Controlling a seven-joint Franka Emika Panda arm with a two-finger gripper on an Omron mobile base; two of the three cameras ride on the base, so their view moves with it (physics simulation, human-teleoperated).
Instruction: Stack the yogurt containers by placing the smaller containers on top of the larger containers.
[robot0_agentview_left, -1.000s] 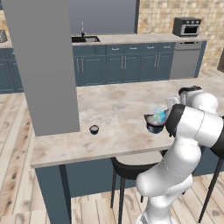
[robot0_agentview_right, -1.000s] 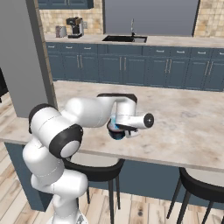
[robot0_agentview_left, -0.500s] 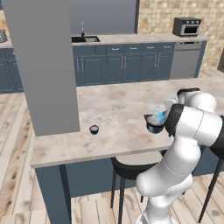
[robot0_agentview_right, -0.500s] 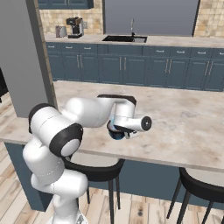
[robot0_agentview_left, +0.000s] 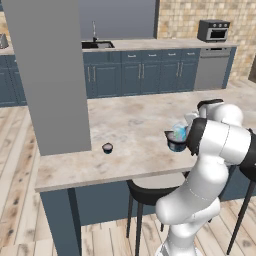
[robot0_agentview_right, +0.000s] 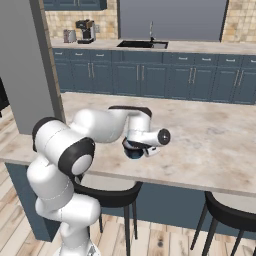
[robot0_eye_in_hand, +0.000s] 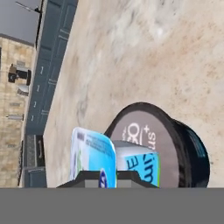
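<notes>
A: How far along?

B: Roughly midway, by the look of it. End effector (robot0_eye_in_hand: 106, 176) clamped shut on the light-blue container (robot0_eye_in_hand: 93, 158), held right at the pale lid of the large dark cup (robot0_eye_in_hand: 151, 146). Cannot tell whether resting on the lid or just short of it. Not yet let go.

A: And the rest?

B: Tiny dark cup (robot0_agentview_left: 107, 147) alone on the tabletop (robot0_agentview_left: 135, 117), well apart, at about 9 o'clock from the large dark cup (robot0_agentview_left: 174, 145) in the left base view. Untouched, so probably one more pick and place after this release.

A: Shapes and surfaces?

B: Light-blue container (robot0_agentview_left: 180, 131): boxy, glossy, translucent-looking, printed label, rounded corners. Likely light and a bit slippery. Large dark cup: wide, round, bowl-like walls, flat whitish-pink lid with lettering; a fair landing spot. Tiny one: round, dark sides, pale top. Tabletop: smooth, mottled beige stone.

A: Position in the hand view?

B: Container at 7 o'clock of centre, lid at 5 o'clock just beside it.
</notes>
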